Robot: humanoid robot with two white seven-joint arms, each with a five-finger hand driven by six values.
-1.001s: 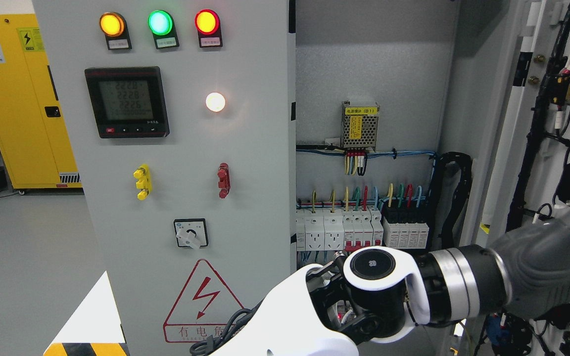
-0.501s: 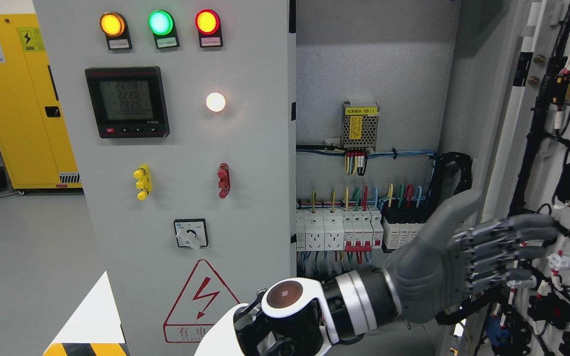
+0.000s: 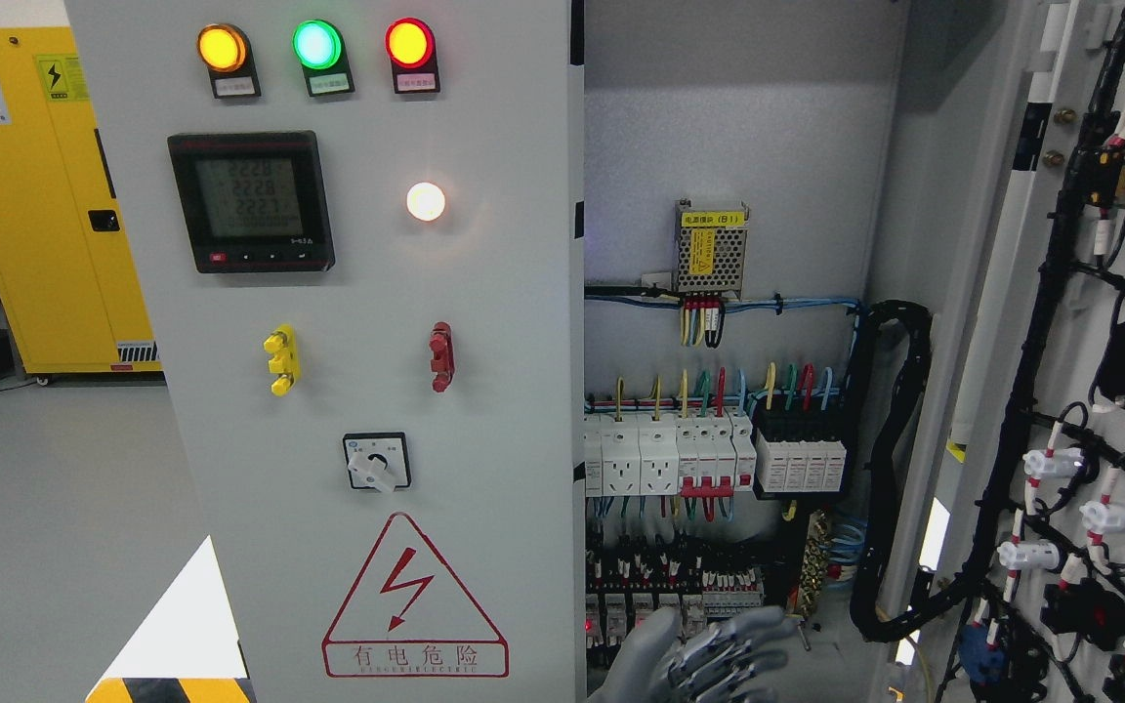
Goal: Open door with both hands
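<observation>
Change: the hand (image 3: 709, 659) has dropped from mid-frame to the bottom edge.
Hand: grey, fingers loosely spread, gripping nothing; side unclear.
Right door (image 3: 1061, 293): swung open at right, likely stiff, heavy; push its free edge.
Left door (image 3: 367, 293): shut.

A grey hand (image 3: 709, 659) is cut off by the bottom edge, its arm unseen; the open door (image 3: 1090, 322) runs past the right edge.

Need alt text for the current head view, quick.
An electrical cabinet stands with its right door swung open, exposing breakers and wiring; the left door with indicator lights and meter is closed. A grey robot hand, fingers spread, shows at the bottom edge.
</observation>
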